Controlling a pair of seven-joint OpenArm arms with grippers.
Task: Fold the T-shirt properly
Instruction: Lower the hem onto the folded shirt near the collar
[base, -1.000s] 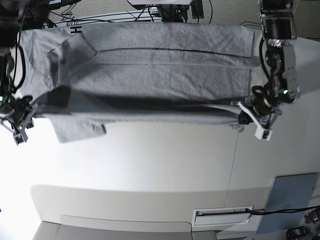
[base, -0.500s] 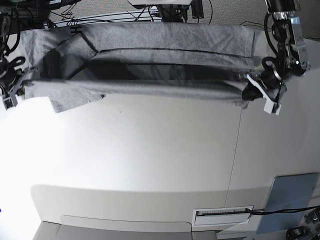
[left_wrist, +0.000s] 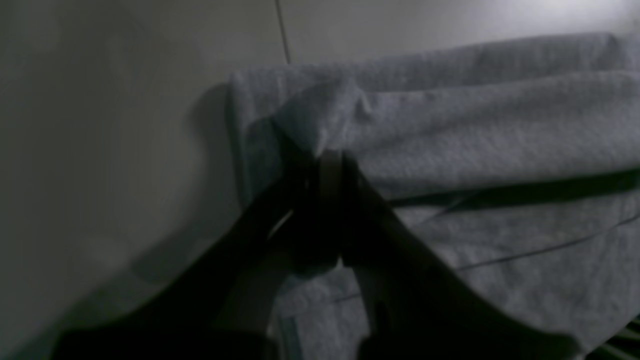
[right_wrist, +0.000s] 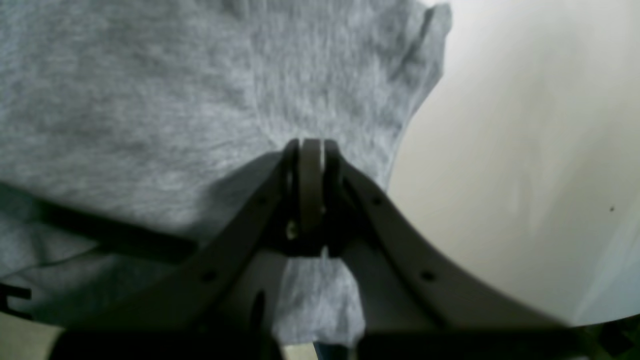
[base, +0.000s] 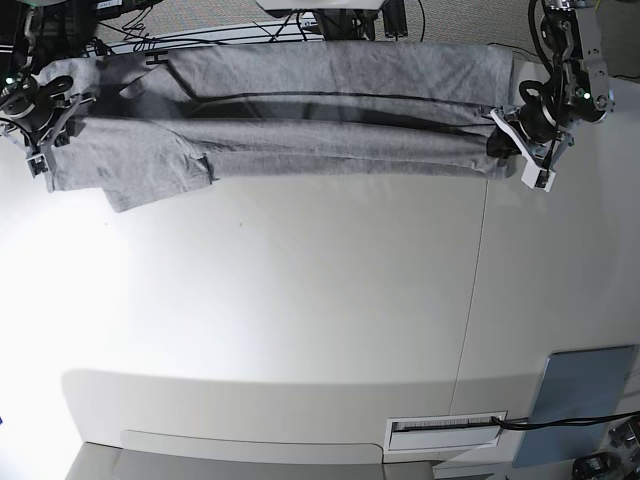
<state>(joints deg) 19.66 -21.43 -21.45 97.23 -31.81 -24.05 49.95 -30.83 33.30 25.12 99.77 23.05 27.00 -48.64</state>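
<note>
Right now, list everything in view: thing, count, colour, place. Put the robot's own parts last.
T-shirt: one, heather grey, stretched along the far edge of the table, folded lengthwise, a sleeve hanging toward the near side at the base view's left.
Table: one, white, filling most of the base view, with a seam running down its right part.
Panel: one, blue-grey, flat, near right corner of the base view.
Cable slot: one, white with a dark opening, near edge of the table.
Cables: several, black, beyond the far edge.
Left gripper: one, black-fingered, shut on the T-shirt's end, base view's right.
Right gripper: one, shut on the T-shirt's other end, base view's left.
</note>
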